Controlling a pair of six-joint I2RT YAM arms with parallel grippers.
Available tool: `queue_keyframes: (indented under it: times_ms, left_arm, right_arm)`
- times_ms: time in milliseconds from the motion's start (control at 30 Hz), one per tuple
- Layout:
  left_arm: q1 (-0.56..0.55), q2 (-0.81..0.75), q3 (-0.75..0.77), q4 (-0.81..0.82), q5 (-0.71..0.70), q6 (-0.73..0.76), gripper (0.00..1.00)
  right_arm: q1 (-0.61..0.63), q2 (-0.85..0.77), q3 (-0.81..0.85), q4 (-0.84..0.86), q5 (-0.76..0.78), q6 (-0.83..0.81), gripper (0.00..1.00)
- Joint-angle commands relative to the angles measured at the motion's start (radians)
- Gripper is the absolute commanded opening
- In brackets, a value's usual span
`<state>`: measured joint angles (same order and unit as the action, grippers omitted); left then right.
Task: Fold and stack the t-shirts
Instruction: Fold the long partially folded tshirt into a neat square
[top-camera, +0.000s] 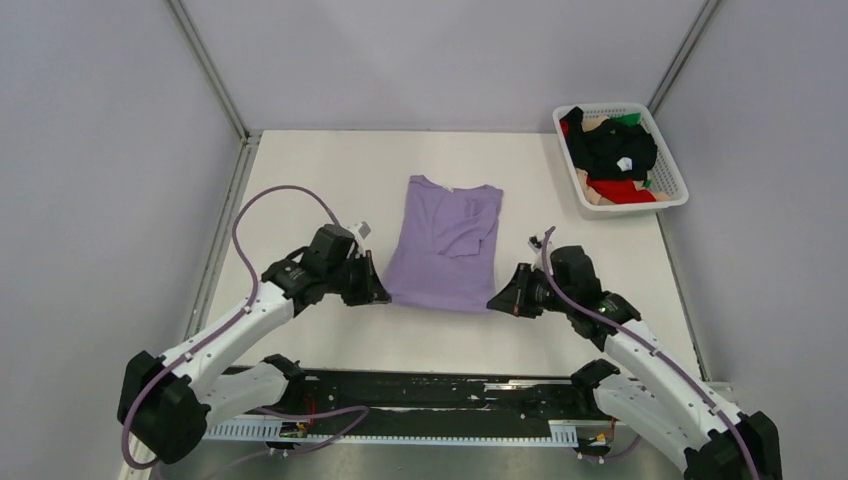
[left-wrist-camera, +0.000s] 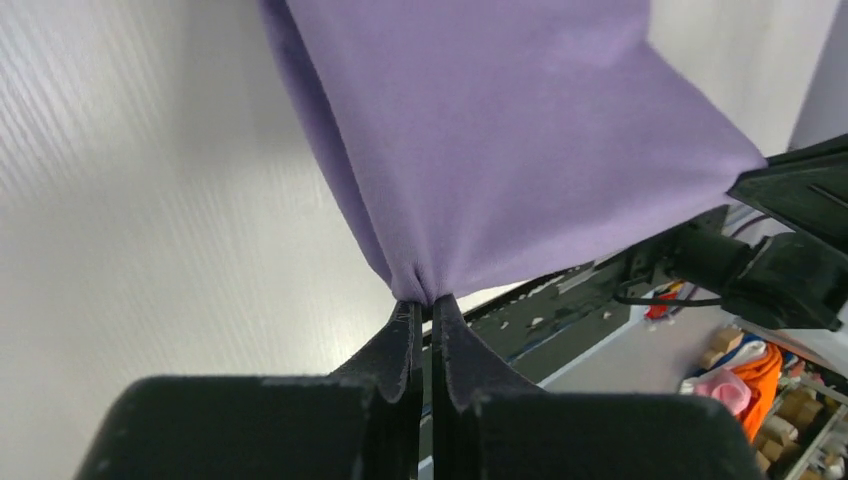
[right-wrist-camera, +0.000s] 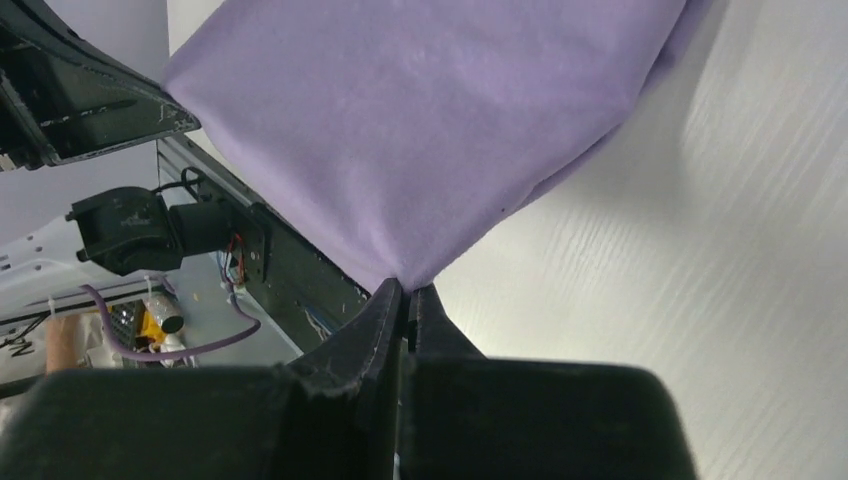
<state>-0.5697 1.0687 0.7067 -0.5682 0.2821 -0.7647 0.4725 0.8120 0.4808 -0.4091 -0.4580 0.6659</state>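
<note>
The white worktop (top-camera: 300, 180) is the biggest thing before me, and my wrist cameras show a fine streaked grain on it that the overhead view smooths away. At its middle lies the lavender t-shirt (top-camera: 445, 245), soft and matte, a long narrow shape with one sleeve lying across its front and the collar toward the far edge. A white lattice basket (top-camera: 668, 152) sits at the far right corner and holds a rumpled heap of t-shirts (top-camera: 615, 150), black over red and beige. My left pincer (top-camera: 378, 293) is clamped on the near left hem corner and my right pincer (top-camera: 497, 300) on the near right. Only the wrist views show the cloth puckering at the black fingertips.
</note>
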Motion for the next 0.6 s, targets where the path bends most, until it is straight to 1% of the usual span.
queue_keyframes:
  times_ms: [0,67,100,200,267,333,467,567]
  left_arm:
    - [0.002,-0.025,0.074,0.086,-0.015,0.004,0.0]
    - [0.022,0.03,0.122,0.144,-0.018,0.031,0.0]
    - [0.044,0.078,0.18,0.158,0.003,0.043,0.0]
    - [0.089,0.182,0.289,0.174,0.019,0.089,0.0]
    - [0.116,0.286,0.364,0.173,0.002,0.116,0.0]
    - [0.152,0.355,0.426,0.181,0.01,0.133,0.0]
    - [0.198,0.472,0.525,0.223,0.036,0.147,0.0]
    - [0.214,0.537,0.585,0.222,0.022,0.162,0.0]
  right_arm:
    - [-0.031,-0.013,0.126,-0.014,0.128,-0.078,0.0]
    - [-0.067,0.042,0.195,-0.004,0.174,-0.121,0.0]
    - [-0.088,0.077,0.229,0.005,0.181,-0.137,0.0]
    - [-0.15,0.204,0.312,0.037,0.146,-0.162,0.0]
    - [-0.189,0.284,0.362,0.064,0.13,-0.19,0.0]
    - [-0.225,0.355,0.412,0.084,0.154,-0.208,0.0]
    - [-0.308,0.491,0.511,0.132,0.061,-0.22,0.0]
    - [-0.336,0.565,0.578,0.147,0.041,-0.232,0.0]
